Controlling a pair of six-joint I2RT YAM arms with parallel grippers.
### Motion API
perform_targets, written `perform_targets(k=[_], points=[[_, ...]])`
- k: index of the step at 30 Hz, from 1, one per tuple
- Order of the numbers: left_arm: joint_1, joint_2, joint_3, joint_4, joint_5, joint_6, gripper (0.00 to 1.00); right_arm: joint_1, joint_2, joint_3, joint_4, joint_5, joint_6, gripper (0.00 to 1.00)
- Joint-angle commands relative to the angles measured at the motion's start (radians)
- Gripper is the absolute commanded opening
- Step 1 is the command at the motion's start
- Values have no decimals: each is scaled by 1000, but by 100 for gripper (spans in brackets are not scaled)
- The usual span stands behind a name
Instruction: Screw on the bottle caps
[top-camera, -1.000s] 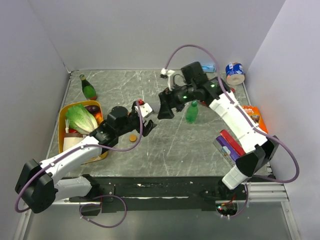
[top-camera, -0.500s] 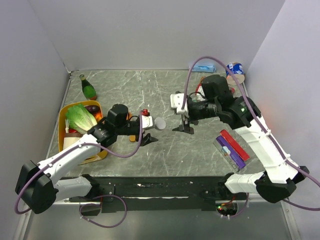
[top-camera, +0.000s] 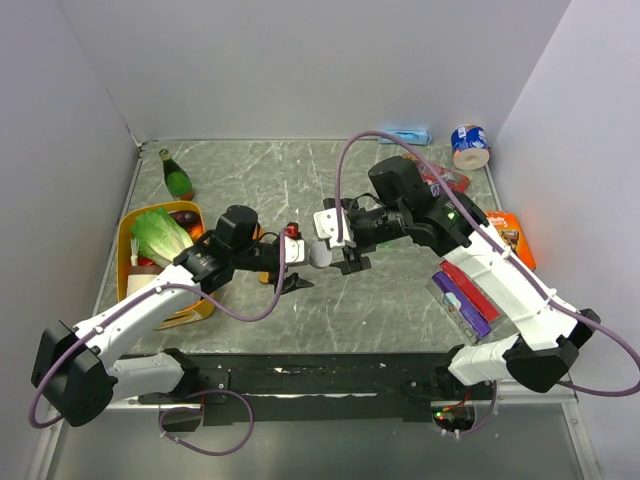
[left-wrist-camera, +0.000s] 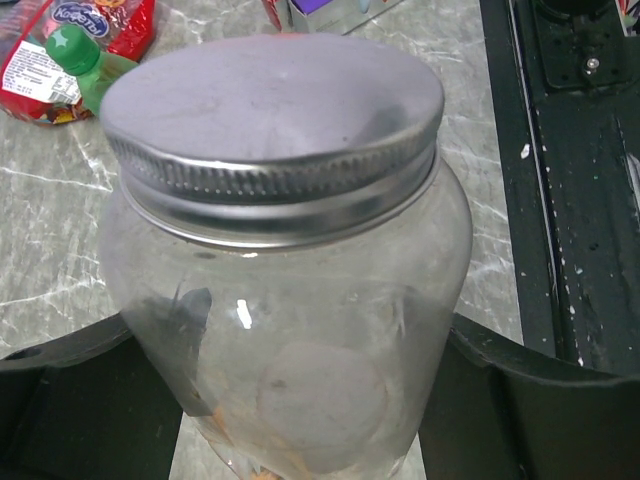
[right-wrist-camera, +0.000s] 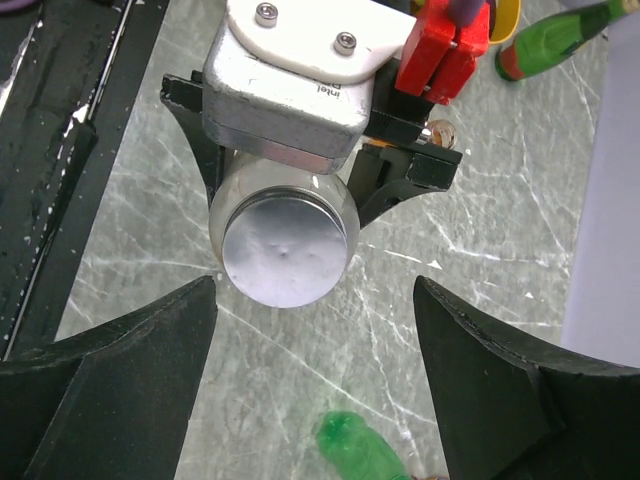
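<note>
My left gripper (top-camera: 302, 256) is shut on the clear bottle (left-wrist-camera: 290, 330), holding it at a tilt above the table. A grey metal screw cap (left-wrist-camera: 272, 110) sits on the bottle's neck and points up and to the right, toward my right gripper (top-camera: 341, 250). In the right wrist view the cap (right-wrist-camera: 285, 250) faces the camera, just ahead of my right gripper (right-wrist-camera: 315, 288). Its jaws are wide open and touch nothing. The bright green bottle (right-wrist-camera: 362, 450) lies on the table under the right arm, and it also shows in the left wrist view (left-wrist-camera: 88, 62). An orange cap (top-camera: 264, 277) lies under the left wrist.
A yellow tray (top-camera: 127, 240) with lettuce stands at the left. The dark-green bottle with a red bottom (top-camera: 177, 178) stands behind it. A purple and red box (top-camera: 462, 296), an orange packet (top-camera: 512, 236), a can (top-camera: 469, 146) and a red snack packet (left-wrist-camera: 70, 35) lie at the right.
My right gripper left the green bottle, swung right, then came back left and now faces the cap. My left gripper turned the clear bottle, and its cap now points up and to the right.
</note>
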Motion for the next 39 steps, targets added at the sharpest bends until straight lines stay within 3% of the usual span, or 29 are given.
perform_targets(k=[1, 9, 15, 25, 27, 30, 35, 39], points=[[1, -2, 50, -2, 51, 53, 1, 11, 11, 23, -12, -27, -52, 85], [1, 7, 61, 2, 52, 56, 1, 24, 54, 55, -76, -54, -94, 84], [1, 10, 64, 0, 52, 56, 1, 30, 67, 49, -33, -45, -67, 76], [2, 7, 50, 66, 35, 4, 1, 31, 109, 81, -40, -71, -9, 42], [1, 2, 39, 96, 20, -42, 1, 31, 126, 97, -33, -70, 50, 32], [2, -18, 7, 179, -35, -135, 1, 31, 150, 109, -4, -42, 173, 25], [1, -59, -76, 397, -172, -283, 1, 31, 178, 122, 58, 26, 420, 18], [-5, -64, -93, 446, -247, -343, 1, 25, 230, 195, 23, 44, 558, 15]])
